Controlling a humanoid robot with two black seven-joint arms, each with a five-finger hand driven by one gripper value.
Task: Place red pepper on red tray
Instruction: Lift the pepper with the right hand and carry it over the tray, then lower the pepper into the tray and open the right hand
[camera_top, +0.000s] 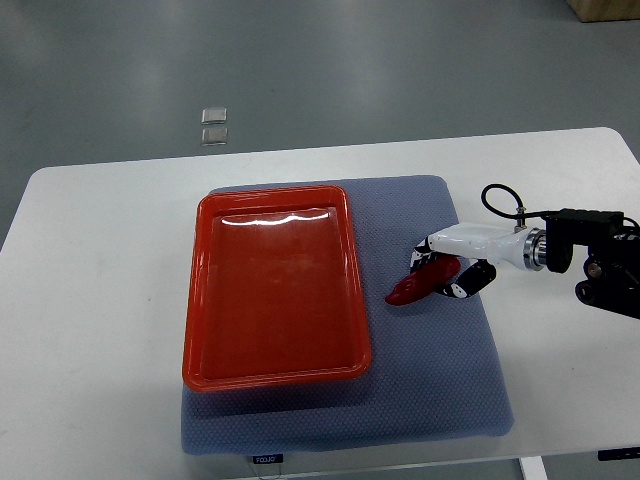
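Observation:
A red tray lies on a blue-grey mat on the white table, left of centre. A red pepper lies on the mat just right of the tray's right rim, its tip pointing toward the tray. My right hand, white with black finger pads, comes in from the right edge and its fingers are curled around the pepper's stem end. The pepper is low over the mat; I cannot tell whether it is lifted. The left arm is out of view.
The blue-grey mat covers the table's middle. The white table extends to both sides. A black cable loops above my right wrist. Two small clear squares lie on the floor beyond the table.

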